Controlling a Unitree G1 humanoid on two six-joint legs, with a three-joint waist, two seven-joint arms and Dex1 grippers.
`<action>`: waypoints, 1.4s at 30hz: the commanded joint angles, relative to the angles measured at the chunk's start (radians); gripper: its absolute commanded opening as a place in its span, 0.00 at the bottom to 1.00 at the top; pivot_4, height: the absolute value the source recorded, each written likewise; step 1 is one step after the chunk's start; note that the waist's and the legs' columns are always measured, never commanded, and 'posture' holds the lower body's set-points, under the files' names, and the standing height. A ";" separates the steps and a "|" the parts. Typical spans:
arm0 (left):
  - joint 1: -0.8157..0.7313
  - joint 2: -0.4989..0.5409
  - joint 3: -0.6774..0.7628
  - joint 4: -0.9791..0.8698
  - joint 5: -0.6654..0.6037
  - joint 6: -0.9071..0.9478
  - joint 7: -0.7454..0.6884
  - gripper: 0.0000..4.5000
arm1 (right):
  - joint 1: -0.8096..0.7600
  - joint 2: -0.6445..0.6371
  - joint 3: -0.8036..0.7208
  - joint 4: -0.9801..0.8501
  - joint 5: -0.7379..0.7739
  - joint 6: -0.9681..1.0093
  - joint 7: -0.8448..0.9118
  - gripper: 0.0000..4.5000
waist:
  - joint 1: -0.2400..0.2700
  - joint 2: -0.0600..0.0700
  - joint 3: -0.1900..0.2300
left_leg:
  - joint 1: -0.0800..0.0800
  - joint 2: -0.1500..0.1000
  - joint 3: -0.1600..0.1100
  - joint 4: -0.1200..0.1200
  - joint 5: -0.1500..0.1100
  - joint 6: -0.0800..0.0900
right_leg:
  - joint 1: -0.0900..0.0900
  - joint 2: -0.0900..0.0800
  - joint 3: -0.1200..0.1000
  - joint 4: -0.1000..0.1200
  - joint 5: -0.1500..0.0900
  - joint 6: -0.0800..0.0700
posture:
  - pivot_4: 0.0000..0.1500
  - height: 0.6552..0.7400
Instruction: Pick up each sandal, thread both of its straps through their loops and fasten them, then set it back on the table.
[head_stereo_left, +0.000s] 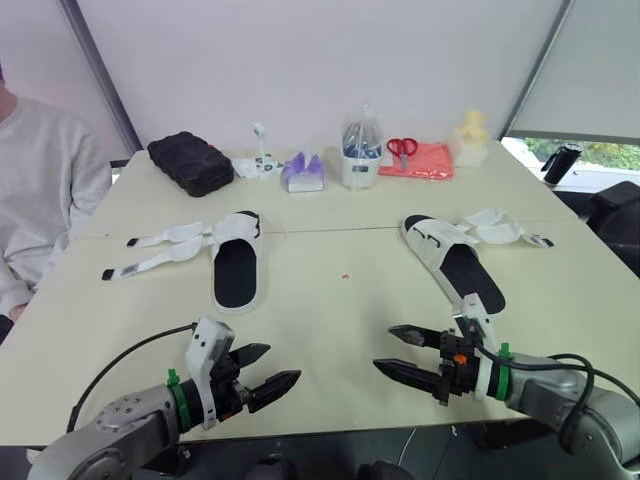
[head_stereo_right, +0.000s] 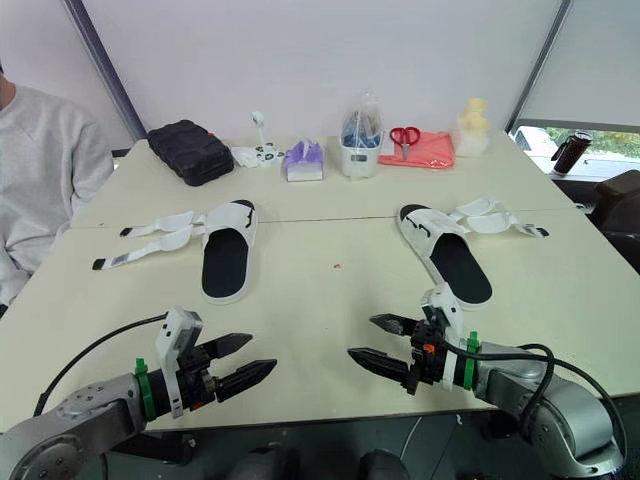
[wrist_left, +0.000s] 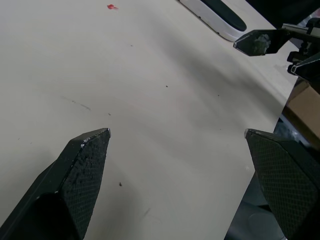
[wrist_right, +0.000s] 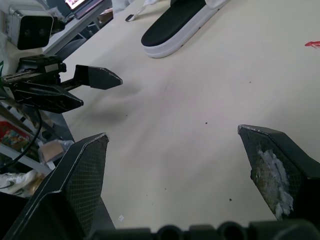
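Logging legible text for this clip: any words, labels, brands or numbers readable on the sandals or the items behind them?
No text can be read.
On the left sandal and right sandal no lettering shows.
On the purple tissue pack and white container, any print is too small to read.

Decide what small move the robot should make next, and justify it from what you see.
Probably reach the right gripper forward to the heel of the right sandal. It and the left gripper hang open and empty over the table, this sandal's straps lie spread and unfastened, and its heel is just ahead of that gripper.
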 joint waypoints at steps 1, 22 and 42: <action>0.001 0.007 0.007 -0.028 0.005 -0.021 -0.003 0.99 | -0.012 0.006 0.000 -0.011 -0.002 -0.021 0.000 1.00 | 0.001 0.000 0.000 | 0.000 0.000 0.000 0.000 0.000 0.000 | 0.000 0.000 0.000 0.000 0.000 0.000 | 1.00 1.00; -0.188 0.185 -0.023 0.032 0.107 -0.065 -0.192 0.99 | -0.108 -0.004 -0.152 0.121 -0.257 -0.288 -0.154 1.00 | 0.000 0.001 0.000 | 0.000 0.000 0.003 0.000 0.000 0.000 | -0.001 0.002 0.000 0.000 0.000 0.000 | 1.00 1.00; -0.315 0.056 -0.049 0.118 0.124 -0.059 -0.130 0.99 | -0.763 -0.071 0.289 1.317 -1.171 -1.189 -0.541 1.00 | -0.036 0.001 0.001 | 0.003 0.002 0.012 0.001 -0.001 0.002 | -0.003 0.005 0.012 0.004 0.003 0.004 | 1.00 1.00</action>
